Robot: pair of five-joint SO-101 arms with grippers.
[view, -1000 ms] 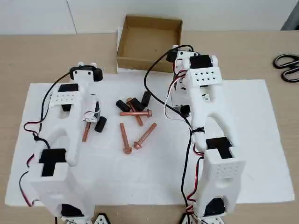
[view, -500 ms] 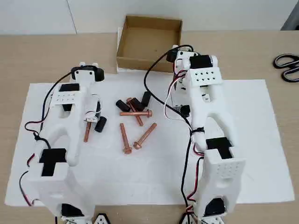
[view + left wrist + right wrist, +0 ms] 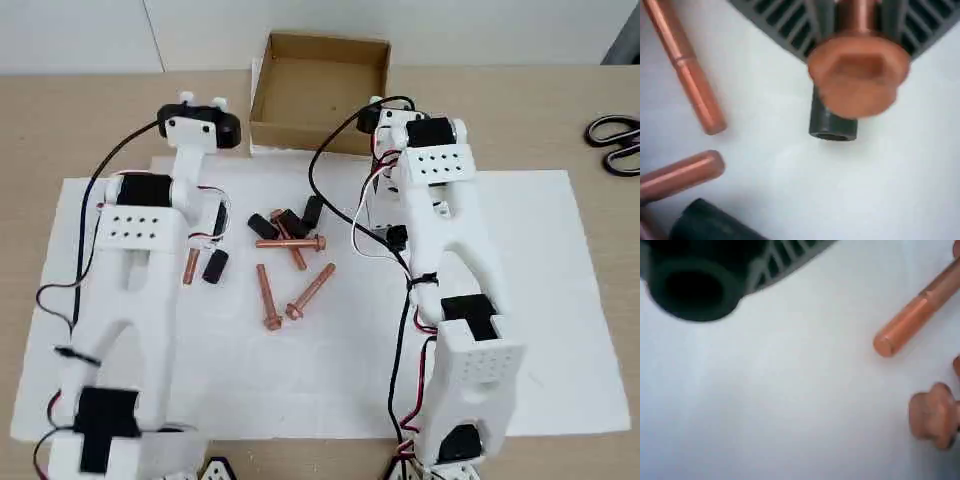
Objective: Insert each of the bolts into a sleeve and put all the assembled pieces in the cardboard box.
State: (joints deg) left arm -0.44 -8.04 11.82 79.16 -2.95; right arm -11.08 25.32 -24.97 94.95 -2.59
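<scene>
A white sheet (image 3: 300, 390) covers the wooden table (image 3: 60, 120). Nearest on it, at centre, a loose bolt (image 3: 267, 296) and a slanted bolt (image 3: 311, 291) lie close together, heads toward the near edge. To their left, the left gripper (image 3: 858, 17) is clenched on a copper bolt (image 3: 857, 75), whose head sticks out past the fingers. A black sleeve (image 3: 214, 266) lies on the sheet just right of it. Farther back, two crossed bolts (image 3: 290, 243) touch, with three dark sleeves (image 3: 292, 222) clustered just beyond them. To the right, the right gripper (image 3: 396, 237) grasps another sleeve (image 3: 690, 287). The cardboard box (image 3: 310, 135) stands open at the sheet's far edge. Scissors (image 3: 615, 140) lie at far right on the bare table.
</scene>
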